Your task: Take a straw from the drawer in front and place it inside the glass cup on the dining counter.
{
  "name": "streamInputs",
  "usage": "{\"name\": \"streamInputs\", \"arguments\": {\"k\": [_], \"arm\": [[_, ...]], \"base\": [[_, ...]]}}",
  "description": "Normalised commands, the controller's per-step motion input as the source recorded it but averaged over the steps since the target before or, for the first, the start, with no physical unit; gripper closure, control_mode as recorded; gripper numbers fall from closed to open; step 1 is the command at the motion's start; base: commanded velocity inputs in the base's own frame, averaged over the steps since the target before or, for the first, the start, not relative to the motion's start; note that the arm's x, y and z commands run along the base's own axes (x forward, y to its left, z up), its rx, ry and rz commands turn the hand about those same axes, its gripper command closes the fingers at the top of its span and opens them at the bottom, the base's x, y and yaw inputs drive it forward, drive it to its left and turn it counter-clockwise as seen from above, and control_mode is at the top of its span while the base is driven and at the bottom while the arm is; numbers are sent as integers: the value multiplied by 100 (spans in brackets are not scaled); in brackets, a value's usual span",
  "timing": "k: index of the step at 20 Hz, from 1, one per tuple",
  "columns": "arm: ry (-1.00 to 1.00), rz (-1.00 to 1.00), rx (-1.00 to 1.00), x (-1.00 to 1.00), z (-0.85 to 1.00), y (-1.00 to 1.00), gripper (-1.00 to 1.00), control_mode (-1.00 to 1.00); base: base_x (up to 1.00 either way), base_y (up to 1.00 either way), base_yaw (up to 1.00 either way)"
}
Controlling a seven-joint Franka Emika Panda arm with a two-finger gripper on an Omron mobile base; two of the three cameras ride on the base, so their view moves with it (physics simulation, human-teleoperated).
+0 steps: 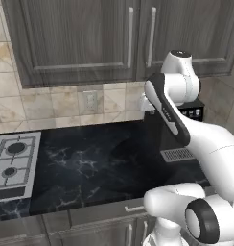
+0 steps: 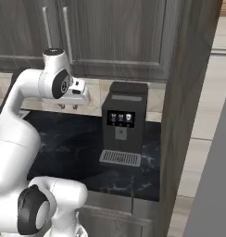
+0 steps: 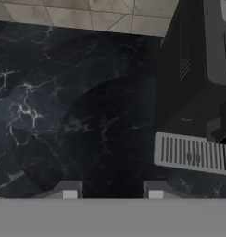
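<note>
Hand view: end effector [image 3: 112, 190] parted, empty, above black counter [image 3: 64, 115]; coffee machine [image 3: 198, 92] beside.

Left base view looks from behind-left, forward and down over the black bench [image 1: 90, 163], hob [image 1: 13, 163] at its left edge. Right base view looks from behind-right; both share the coffee machine [image 2: 124, 125]. Hand view looks straight down at the bench, close, machine's drip grille [image 3: 191, 153] beside.

Black marble table [image 1: 90, 163] with white veining runs under the grey cabinets. A silver gas hob [image 1: 13, 163] sits set into its left end, and a dark coffee machine [image 2: 124, 122] stands on the right, its slotted drip tray [image 2: 120, 158] resting on the marble.
</note>
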Motion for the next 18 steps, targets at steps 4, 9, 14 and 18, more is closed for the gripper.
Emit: {"name": "streamInputs", "arguments": {"k": [4, 9, 14, 18], "arm": [[0, 0, 0, -4, 0, 0, -100, 100], [0, 0, 0, 0, 0, 0, -100, 100], [0, 0, 0, 0, 0, 0, -100, 100], [0, 0, 0, 0, 0, 0, -100, 100]], "base": [[-23, 3, 0], [-90, 54, -2], [-43, 92, -21], [-13, 80, -37]]}}
